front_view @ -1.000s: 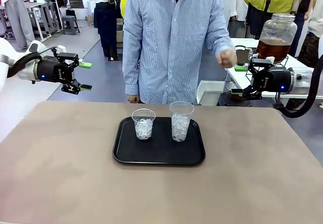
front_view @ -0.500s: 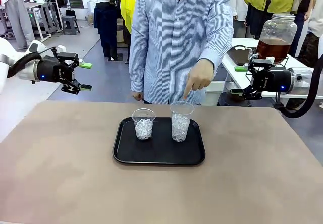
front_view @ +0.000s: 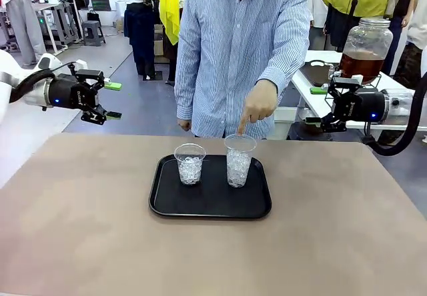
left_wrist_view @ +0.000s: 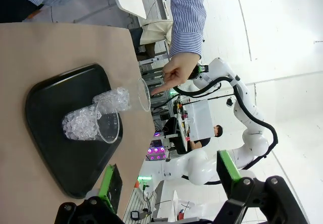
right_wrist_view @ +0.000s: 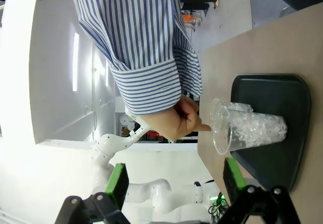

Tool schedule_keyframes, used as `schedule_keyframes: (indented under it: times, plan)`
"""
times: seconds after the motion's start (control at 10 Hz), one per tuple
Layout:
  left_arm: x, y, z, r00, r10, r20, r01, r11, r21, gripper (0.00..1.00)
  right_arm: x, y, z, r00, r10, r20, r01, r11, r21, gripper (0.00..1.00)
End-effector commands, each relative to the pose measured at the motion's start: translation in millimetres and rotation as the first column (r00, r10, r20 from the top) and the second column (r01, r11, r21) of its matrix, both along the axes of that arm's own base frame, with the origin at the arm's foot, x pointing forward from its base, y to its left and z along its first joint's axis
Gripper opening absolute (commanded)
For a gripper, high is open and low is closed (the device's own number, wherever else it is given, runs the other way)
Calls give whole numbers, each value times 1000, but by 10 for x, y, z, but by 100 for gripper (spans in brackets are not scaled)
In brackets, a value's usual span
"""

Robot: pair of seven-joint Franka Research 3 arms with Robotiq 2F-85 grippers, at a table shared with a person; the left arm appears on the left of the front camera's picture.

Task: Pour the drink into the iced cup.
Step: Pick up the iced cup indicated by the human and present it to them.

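Two clear cups of ice stand on a black tray [front_view: 207, 203]: a shorter cup [front_view: 190, 163] on the left and a taller cup [front_view: 239, 159] on the right. The person's hand [front_view: 257, 106] points a finger down at the taller cup's rim. The drink, amber-brown, sits in a big lidded glass jar [front_view: 365, 48] on a side table at the back right. My left gripper [front_view: 113, 101] hangs open beyond the table's far left corner. My right gripper [front_view: 315, 105] hangs open in front of the jar. Both wrist views show the iced cups [left_wrist_view: 91, 123] [right_wrist_view: 250, 128] and pointing hand [left_wrist_view: 174, 72] [right_wrist_view: 184, 120] beyond the open, empty grippers [left_wrist_view: 169, 178] [right_wrist_view: 175, 183].
The brown table [front_view: 100, 229] is bare around the tray. The person in a striped shirt [front_view: 233, 43] stands at the far edge. A white side table [front_view: 320, 99] holds the jar's stand. Other people stand farther back.
The person's hand came down from a raised fist to point at the taller cup, and the person leaned in slightly. Both arms stayed still with open grippers.
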State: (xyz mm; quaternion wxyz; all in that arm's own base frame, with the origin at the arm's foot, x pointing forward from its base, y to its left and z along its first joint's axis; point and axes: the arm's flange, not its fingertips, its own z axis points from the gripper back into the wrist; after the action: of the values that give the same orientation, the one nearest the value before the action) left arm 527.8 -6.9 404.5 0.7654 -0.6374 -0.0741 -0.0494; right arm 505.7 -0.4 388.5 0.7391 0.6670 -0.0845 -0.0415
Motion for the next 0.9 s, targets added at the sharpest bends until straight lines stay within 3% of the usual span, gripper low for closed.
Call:
schedule_keyframes:
  times: [0.0,0.5,0.7,0.8]
  plan:
    - [-10,2,8,1000,3,7,-3,1000,2,100,0,-4,6,1000,-6,2,6,1000,-4,100]
    - [-10,2,8,1000,3,7,-3,1000,2,100,0,0,0,1000,0,0,0,1000,0,100]
    - [-10,2,8,1000,3,7,-3,1000,2,100,-65,37,-71,971,56,232,-51,998,-26,100]
    - [-10,2,8,1000,3,7,-3,1000,2,100,-115,56,-126,926,95,365,-72,995,-76,100]
